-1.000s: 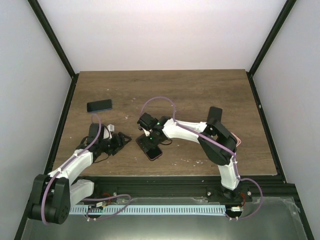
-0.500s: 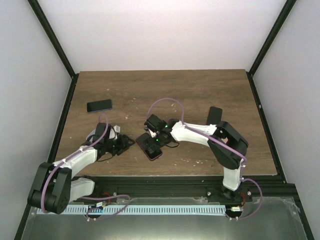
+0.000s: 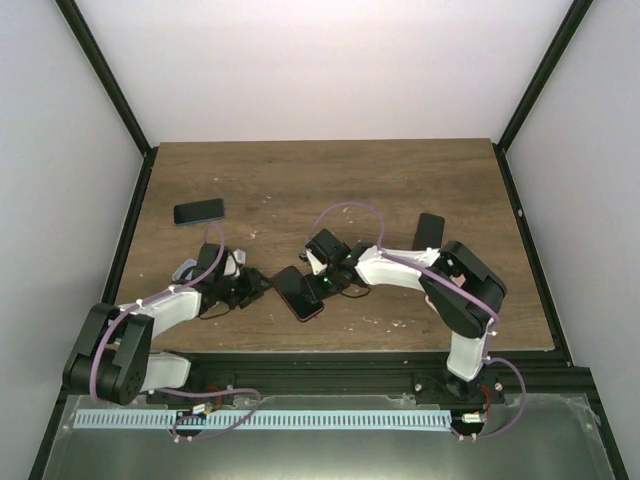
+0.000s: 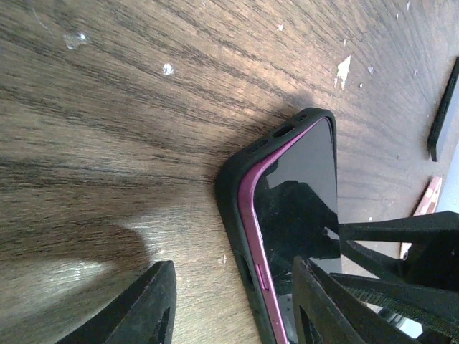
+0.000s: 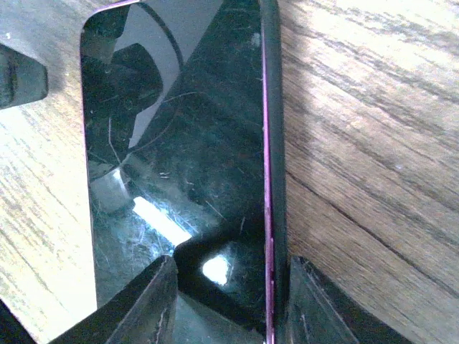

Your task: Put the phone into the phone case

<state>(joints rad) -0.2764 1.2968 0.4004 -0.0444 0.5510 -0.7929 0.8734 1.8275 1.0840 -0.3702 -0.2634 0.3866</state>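
The wooden desk (image 3: 380,180) filled the top view, boxed in by pale walls (image 3: 300,70). The right arm (image 3: 440,280) reached from 5 o'clock toward the middle, and the left arm (image 3: 160,312) lay low from 7 o'clock toward the same spot. The left pincer (image 4: 233,304) stood at the 9 o'clock side of the phone (image 3: 298,293) with its jaws apart, astride the edge of the case (image 4: 231,190). One finger (image 4: 154,304) hung over bare wood clear of the case, the other over the glass. The right pincer (image 5: 226,301) stood at the phone's 3 o'clock side, jaws likewise apart and astride one long edge, with one finger above the screen and the other on the wood just beside the case. Neither pincer was clamped on anything, and I could not tell whether a finger pressed on the glass. The phone lay flat, screen up, just toward 6 o'clock of the desk's centre, between the two pincers, its length running from 11 to 5 o'clock. It sat in the black case, and at the corner seen from the left wrist its magenta rim stood up above the case wall. A second dark phone (image 3: 198,211) lay at 10 o'clock on the desk, well apart. A black slab (image 3: 430,228) lay at 3 o'clock, near the right arm's elbow. Pale flecks (image 4: 343,69) dotted the wood near the case.
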